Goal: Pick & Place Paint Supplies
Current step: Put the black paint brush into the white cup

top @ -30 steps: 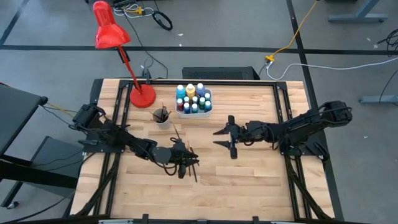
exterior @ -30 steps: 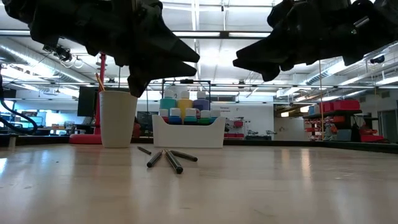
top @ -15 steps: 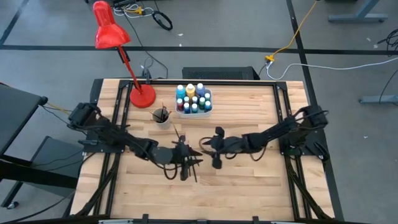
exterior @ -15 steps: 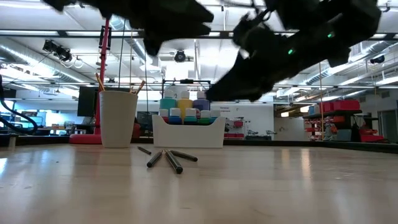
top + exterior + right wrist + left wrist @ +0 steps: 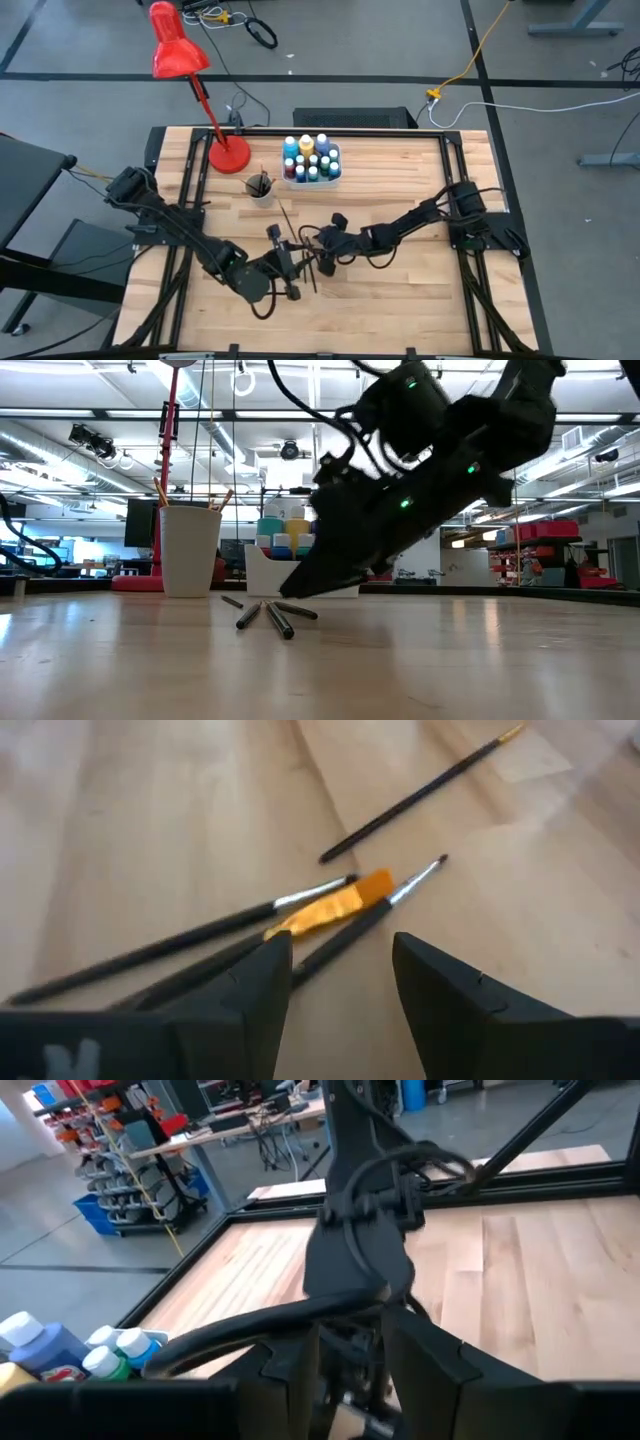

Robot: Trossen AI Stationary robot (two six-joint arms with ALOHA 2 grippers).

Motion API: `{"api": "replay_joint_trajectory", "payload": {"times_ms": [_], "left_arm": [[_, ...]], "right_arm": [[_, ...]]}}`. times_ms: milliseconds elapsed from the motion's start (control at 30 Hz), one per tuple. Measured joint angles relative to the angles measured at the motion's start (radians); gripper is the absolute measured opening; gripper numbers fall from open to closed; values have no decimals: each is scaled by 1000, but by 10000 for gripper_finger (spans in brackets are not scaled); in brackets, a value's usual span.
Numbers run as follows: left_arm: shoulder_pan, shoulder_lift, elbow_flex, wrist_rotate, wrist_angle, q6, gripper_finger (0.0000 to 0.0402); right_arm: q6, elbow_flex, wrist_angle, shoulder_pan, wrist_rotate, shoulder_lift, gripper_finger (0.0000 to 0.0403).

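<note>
Right gripper (image 5: 340, 970), fingers spread and empty, tilted low over loose paintbrushes (image 5: 330, 915) lying crossed on the wooden table (image 5: 400, 300) near its middle. Left gripper (image 5: 283, 262) hangs just beside them; it is partly open. Behind: white cup (image 5: 259, 186) holding brushes, tray of paint bottles (image 5: 311, 160), red lamp (image 5: 178, 55).

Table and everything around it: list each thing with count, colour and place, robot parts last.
paintbrushes: at least three loose, dark handles, lying mid-table
cup: one, white, holding brushes, beside the lamp base
paint bottles: about a dozen, blue, teal, yellow, white, in the white tray at the table's far side
desk lamp: one, red, far left corner
left hand: dark, over the loose brushes
right hand: dark, open, low over the same brushes
</note>
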Motion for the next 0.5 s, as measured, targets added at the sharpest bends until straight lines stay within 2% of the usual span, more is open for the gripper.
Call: {"api": "replay_joint_trajectory", "payload": {"times_ms": [100, 500], "left_arm": [[-2, 0, -1, -2, 5, 0, 121], [-2, 0, -1, 2, 22, -2, 121]], "right_arm": [[16, 4, -37, -2, 52, 4, 178], [11, 4, -37, -5, 47, 7, 178]]}}
